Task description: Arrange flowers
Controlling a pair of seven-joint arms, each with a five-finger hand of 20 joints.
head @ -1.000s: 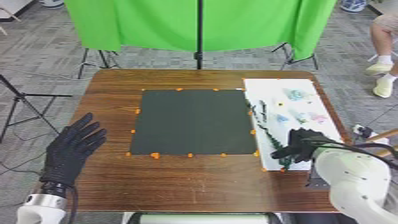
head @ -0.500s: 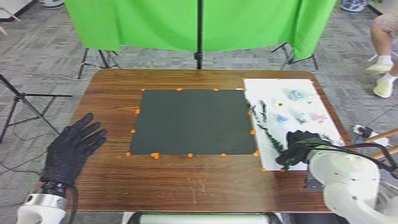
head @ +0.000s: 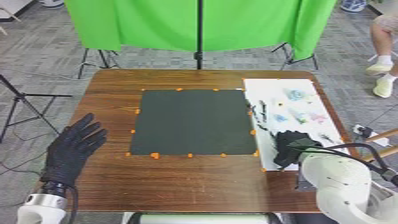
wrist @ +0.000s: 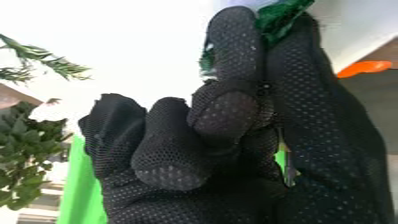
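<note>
In the head view, my right hand (head: 291, 149) is over the near end of the white board (head: 274, 90). Its glove (wrist: 182, 150) in the right wrist view pinches a green sprig (wrist: 279, 21); part of the sprig is hidden between the fingers. Farther up the board lie dark green stems (head: 261, 114), a pale blue flower (head: 296, 95) and a pink one (head: 316, 118). Another green sprig (wrist: 43, 59) shows beside the glove in the right wrist view. At the table's left side, my left hand (head: 71, 153) is open, fingers straight, holding nothing.
A dark mat (head: 192, 122) edged with orange marks is in the middle of the brown table (head: 195, 182), just left of the board. Black cables (head: 360, 146) loop around the right arm. Beyond the far edge stand a thin pole and a green cloth (head: 249, 25).
My right hand has shifted left toward the mat's near corner and now covers the near part of the board where a green stem showed. The left hand has stayed still.
</note>
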